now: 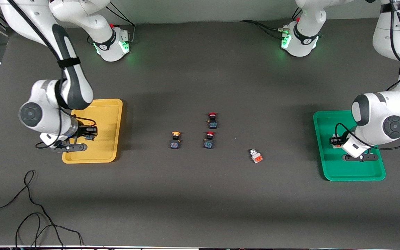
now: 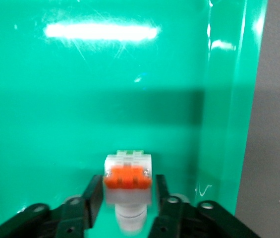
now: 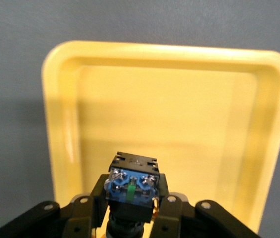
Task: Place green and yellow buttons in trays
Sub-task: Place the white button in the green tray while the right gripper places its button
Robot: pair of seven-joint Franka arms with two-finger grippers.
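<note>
white switch (image 1: 256,156) with orange block lies nearest the front camera on the table. farther back: yellow-capped switch (image 1: 175,140), beside it a red-capped switch (image 1: 209,140), a second red-capped one (image 1: 212,120) farther still.

right gripper (image 3: 130,198) high over the yellow tray (image 1: 111,139), fingers clamped on a black-bodied switch (image 3: 131,186).

left gripper (image 2: 128,198) low over the green tray (image 1: 328,156); a white switch (image 2: 128,181) sits between its fingers, which look slightly parted, so grip or release cannot be told.

risk: a drop from height may bounce a switch over the shallow rim; red caps could be picked by mistake.
</note>
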